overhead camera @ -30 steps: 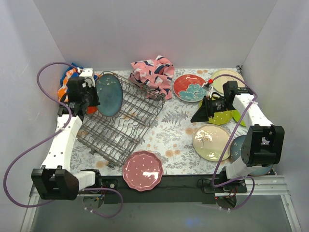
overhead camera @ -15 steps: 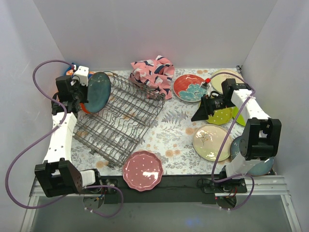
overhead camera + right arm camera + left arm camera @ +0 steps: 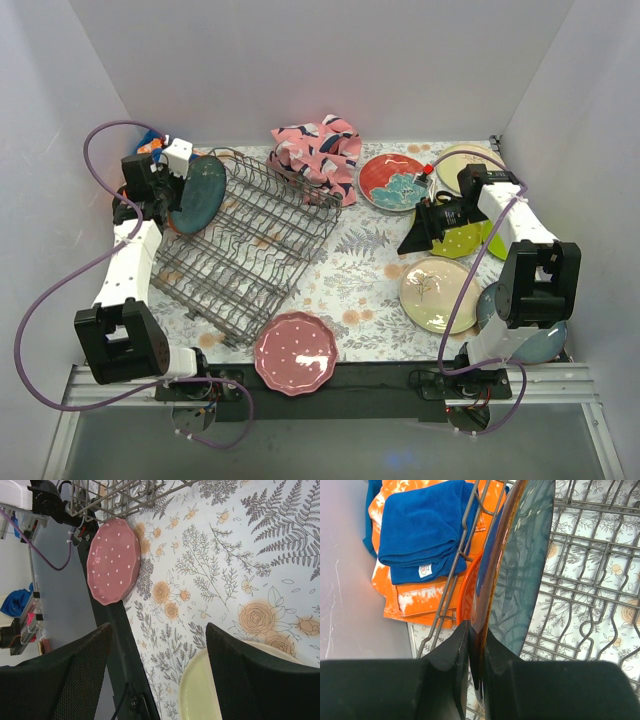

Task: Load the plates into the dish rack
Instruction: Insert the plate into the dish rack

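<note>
The grey wire dish rack (image 3: 250, 250) lies left of centre on the floral mat; its wires show in the left wrist view (image 3: 590, 595). My left gripper (image 3: 170, 190) is shut on the rim of a dark teal plate (image 3: 197, 194), held on edge over the rack's far left end; it runs down the middle of the left wrist view (image 3: 520, 565). My right gripper (image 3: 412, 240) is open and empty above the mat, left of a green dotted plate (image 3: 462, 240). Loose plates: pink dotted (image 3: 295, 352), also in the right wrist view (image 3: 113, 560), cream (image 3: 437, 293), red floral (image 3: 392, 182).
A pink patterned cloth (image 3: 318, 150) lies at the back behind the rack. Blue and orange cloths (image 3: 420, 530) lie left of the rack. A pale plate (image 3: 462, 160) is at back right and a blue-grey plate (image 3: 492, 310) under the right arm. White walls enclose three sides.
My left arm has swung the teal plate left and back, from over the rack's upper part to its far left end, turning it more on edge. The right gripper has barely moved.
</note>
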Controlling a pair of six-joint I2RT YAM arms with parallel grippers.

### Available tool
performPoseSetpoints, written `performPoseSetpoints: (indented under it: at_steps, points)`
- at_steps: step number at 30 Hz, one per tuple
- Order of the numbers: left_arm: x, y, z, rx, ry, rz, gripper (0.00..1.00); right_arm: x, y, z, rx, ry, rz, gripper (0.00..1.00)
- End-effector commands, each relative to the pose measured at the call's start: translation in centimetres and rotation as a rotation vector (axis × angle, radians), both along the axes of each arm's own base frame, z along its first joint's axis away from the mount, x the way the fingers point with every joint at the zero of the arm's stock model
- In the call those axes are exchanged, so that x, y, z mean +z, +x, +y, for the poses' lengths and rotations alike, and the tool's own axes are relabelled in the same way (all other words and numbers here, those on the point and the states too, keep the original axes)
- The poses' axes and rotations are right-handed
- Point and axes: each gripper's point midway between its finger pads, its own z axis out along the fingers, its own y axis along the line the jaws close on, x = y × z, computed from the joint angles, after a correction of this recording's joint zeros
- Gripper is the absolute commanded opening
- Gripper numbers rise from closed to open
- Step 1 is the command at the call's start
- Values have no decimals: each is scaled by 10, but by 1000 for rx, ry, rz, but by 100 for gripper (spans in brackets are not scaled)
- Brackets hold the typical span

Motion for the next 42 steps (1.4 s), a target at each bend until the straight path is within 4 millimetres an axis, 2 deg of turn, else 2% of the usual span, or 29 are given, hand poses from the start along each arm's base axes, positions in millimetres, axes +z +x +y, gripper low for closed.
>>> performPoseSetpoints:
  at_steps: [1, 6, 10, 13, 24, 37, 42]
  points:
    - [65, 21, 8, -3, 68, -239, 0, 9, -1, 2, 15, 16, -20, 80]
    - [66, 26, 8, -7, 67, -245, 0, 8, -2, 3, 21, 14, -15, 80]
    - [80, 22, 4, -14, 53, -279, 0, 7, -4, 3, 20, 17, -6, 81]
    - [81, 20, 7, -10, 74, -280, 0, 5, -4, 3, 22, 19, -2, 81]
    - [38, 17, 11, -5, 95, -198, 0, 3, -5, 3, 25, 28, 19, 81]
    - [5, 13, 4, -16, 43, -142, 0, 2, -9, 4, 31, 34, 29, 81]
    - [2, 11, 6, 3, 34, -137, 12, 3, -10, 4, 34, 36, 27, 81]
